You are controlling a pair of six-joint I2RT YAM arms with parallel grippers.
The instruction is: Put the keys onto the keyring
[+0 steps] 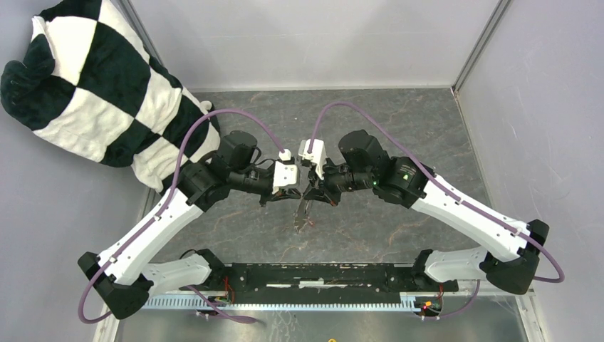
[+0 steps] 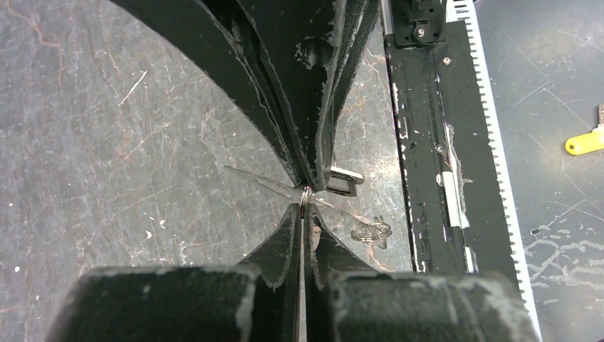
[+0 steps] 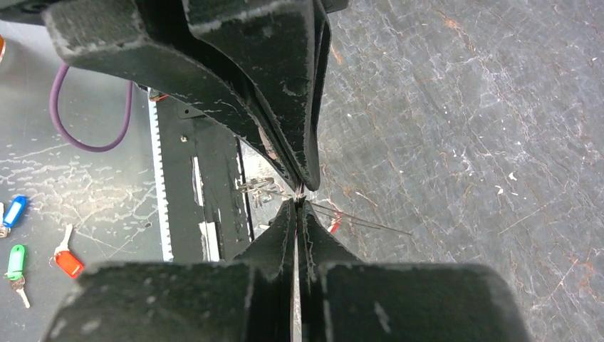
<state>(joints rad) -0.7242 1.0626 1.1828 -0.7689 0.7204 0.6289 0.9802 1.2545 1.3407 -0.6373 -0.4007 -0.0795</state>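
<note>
- Two arms meet tip to tip over the middle of the grey marbled table (image 1: 399, 121).
- Left fingers (image 2: 285, 242): pressed fully together, no gap between them. Their tips pinch the thin wire of the keyring (image 2: 305, 194).
- Right fingers (image 3: 281, 234): also pressed fully together, clamped on the same wire from the opposite side. The two pairs of tips nearly touch.
- Keyring: held off the table between the two tips. Its thin wire runs out to either side of the grip, and part of it hangs below the tips in the top view.
- Black-tagged key (image 2: 343, 184): the tag, with its pale label, sits just beside the right fingers' tip and close against the wire. Whether it is threaded on the loop cannot be told.
- Red-tagged key (image 3: 333, 225): only a small part of the tag shows, just under the wire beside the right fingers. Whether it is threaded is likewise unclear.
- Small split ring (image 2: 370, 231): seen just below the wire. What it is attached to cannot be told.
- Scuffed metal sheet (image 3: 92, 185) at the near edge, beyond the black base rail (image 2: 427, 142), carries loose keys: a yellow-tagged key (image 2: 584, 142), a blue-tagged key (image 3: 13, 212), a green-tagged key (image 3: 14, 262) and a second red-tagged one (image 3: 68, 263).
- Black-and-white chequered cloth (image 1: 92, 85): bundled at the far left corner, well apart from the work.
</note>
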